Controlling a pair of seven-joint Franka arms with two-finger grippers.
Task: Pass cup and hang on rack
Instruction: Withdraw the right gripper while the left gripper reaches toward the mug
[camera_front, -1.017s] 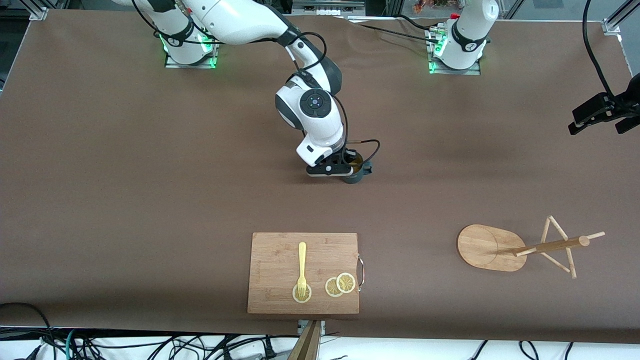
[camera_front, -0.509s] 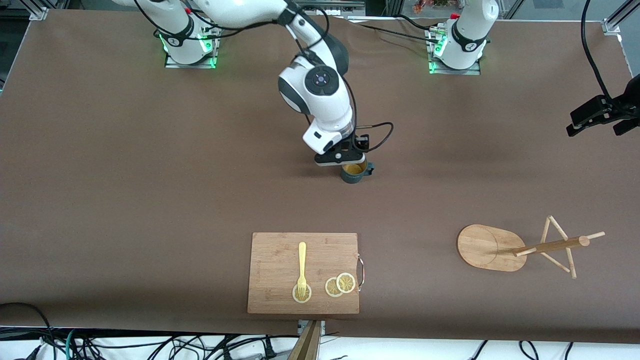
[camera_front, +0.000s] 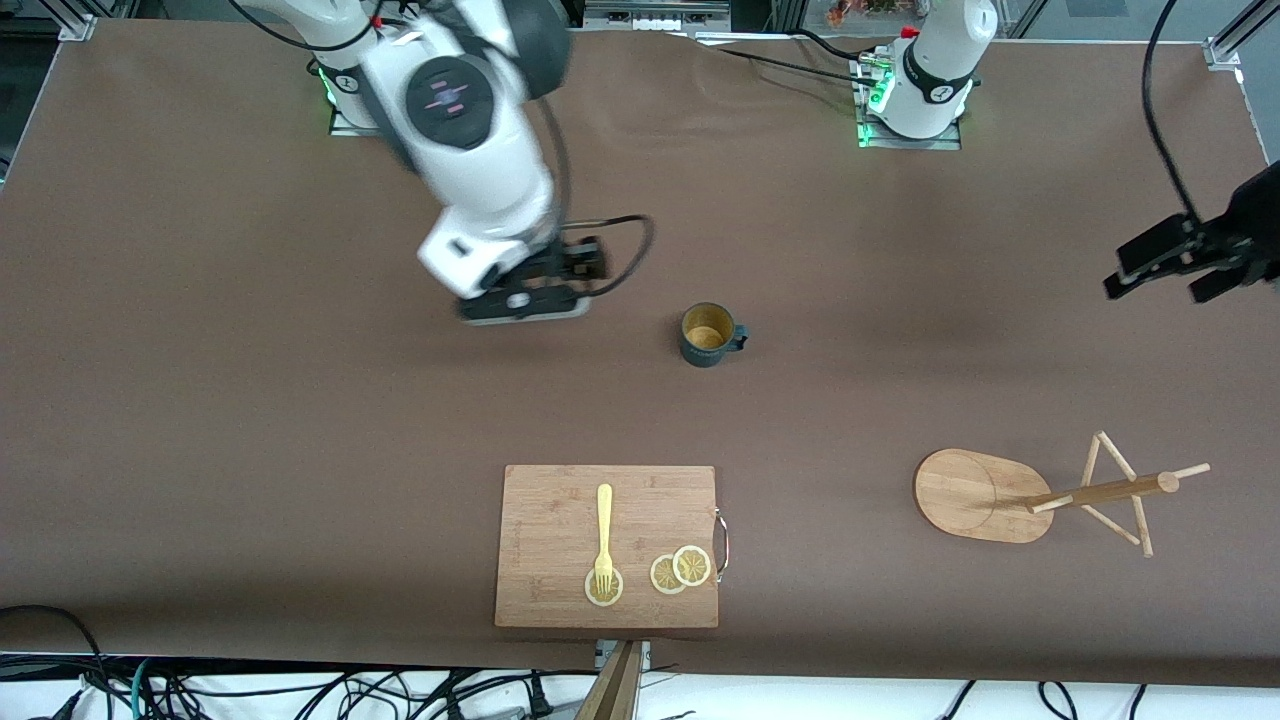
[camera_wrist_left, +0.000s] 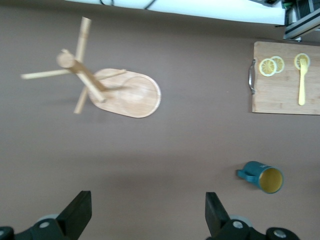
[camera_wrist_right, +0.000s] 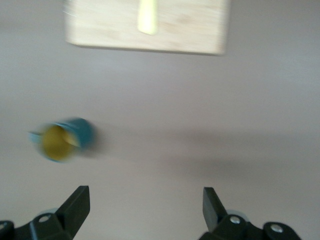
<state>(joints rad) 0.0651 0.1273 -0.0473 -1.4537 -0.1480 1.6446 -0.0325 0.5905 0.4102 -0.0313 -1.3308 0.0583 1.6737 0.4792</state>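
The cup (camera_front: 708, 335) stands upright and alone on the brown counter (camera_front: 250, 420), near its middle, its small handle pointing toward the left arm's end. The right tool (camera_front: 525, 300) hangs over bare counter at about 9 o'clock from the cup, well apart from it, its fingers (camera_wrist_right: 75, 202) spread wide and holding nothing. The left tool (camera_front: 1180, 262) hovers over the counter's edge at the left arm's end, at roughly 3 o'clock from the cup, also wide and empty. The rack (camera_front: 985, 495) stands upright on its base at about 4 o'clock from the cup, nearer the front camera. A cutting board (camera_front: 560, 520) at 6 o'clock carries a yellow fork (camera_front: 604, 535) and 3 lemon slices (camera_front: 680, 570).
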